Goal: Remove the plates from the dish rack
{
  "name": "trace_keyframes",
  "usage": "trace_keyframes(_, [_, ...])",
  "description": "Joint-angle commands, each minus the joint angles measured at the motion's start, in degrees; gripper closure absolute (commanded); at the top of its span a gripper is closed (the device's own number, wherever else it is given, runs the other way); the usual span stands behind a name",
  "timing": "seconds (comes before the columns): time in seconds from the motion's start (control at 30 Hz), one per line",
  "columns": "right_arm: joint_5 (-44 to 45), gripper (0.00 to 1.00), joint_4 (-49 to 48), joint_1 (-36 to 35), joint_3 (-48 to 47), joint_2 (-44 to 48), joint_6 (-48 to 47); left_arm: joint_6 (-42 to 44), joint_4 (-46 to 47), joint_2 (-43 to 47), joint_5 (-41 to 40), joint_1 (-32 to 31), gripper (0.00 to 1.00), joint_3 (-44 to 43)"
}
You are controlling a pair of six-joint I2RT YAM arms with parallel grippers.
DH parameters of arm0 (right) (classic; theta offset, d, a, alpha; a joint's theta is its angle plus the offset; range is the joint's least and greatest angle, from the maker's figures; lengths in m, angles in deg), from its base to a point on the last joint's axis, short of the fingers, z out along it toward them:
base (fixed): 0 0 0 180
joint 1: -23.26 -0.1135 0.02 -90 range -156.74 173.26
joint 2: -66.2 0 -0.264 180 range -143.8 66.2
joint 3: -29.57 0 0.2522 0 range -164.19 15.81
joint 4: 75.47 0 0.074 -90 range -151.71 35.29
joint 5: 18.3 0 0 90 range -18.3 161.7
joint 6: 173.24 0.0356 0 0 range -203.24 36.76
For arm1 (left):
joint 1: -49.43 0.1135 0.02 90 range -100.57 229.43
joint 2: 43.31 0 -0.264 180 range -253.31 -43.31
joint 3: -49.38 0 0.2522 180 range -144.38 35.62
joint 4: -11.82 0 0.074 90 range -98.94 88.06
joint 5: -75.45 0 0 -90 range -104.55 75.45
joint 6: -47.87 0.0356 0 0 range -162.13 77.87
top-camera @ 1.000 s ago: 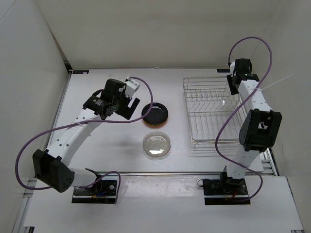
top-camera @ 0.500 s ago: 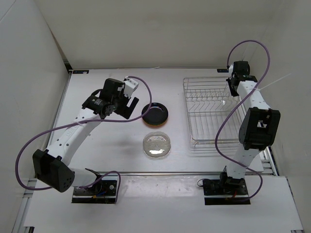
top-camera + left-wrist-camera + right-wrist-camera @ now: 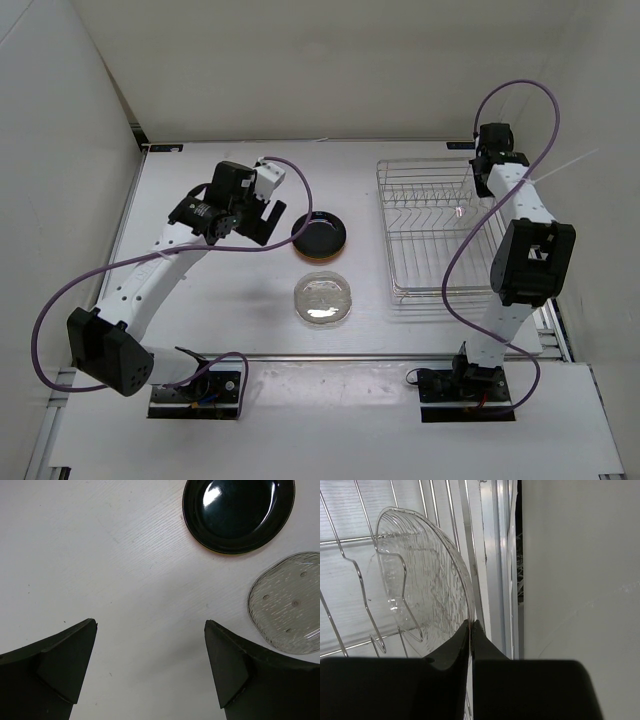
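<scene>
The dish rack (image 3: pixel 436 292), a silver wire basket, stands at the right of the table. One clear plate (image 3: pixel 420 580) stands on edge in it near the far right side. My right gripper (image 3: pixel 471 625) is shut on that plate's rim, reaching down into the rack (image 3: pixel 480 178). On the table lies a black plate (image 3: pixel 320 234) (image 3: pixel 237 512) with a thin orange rim showing under it. A second clear plate (image 3: pixel 323 300) (image 3: pixel 287 602) lies flat in front of it. My left gripper (image 3: pixel 150 622) (image 3: pixel 262 222) hovers open over bare table, left of the black plate.
The right wall (image 3: pixel 580 570) stands close beside the rack and my right gripper. White walls also close off the back and left. The right arm's purple cable (image 3: pixel 470 250) hangs over the rack.
My right gripper has shut on the rim of the clear plate in the rack, and its wrist has edged down. The left arm has not moved.
</scene>
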Motion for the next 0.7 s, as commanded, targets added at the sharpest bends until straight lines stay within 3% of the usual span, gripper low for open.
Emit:
trace_keyframes(0.0, [1.6, 1.0, 2.9, 0.3, -3.5, 0.4, 3.1, -0.8, 1.0, 1.3, 0.9, 0.5, 0.0, -0.7])
trace_keyframes(0.43, [16.0, 1.0, 5.0, -5.3, -10.4, 9.1, 0.4, -3.7, 3.0, 1.3, -2.4, 1.5, 0.0, -0.7])
trace_keyframes(0.67, [16.4, 1.0, 5.0, -9.7, -11.7, 16.9, -1.3, -4.9, 4.2, 0.6, -2.4, 2.1, 0.0, -3.8])
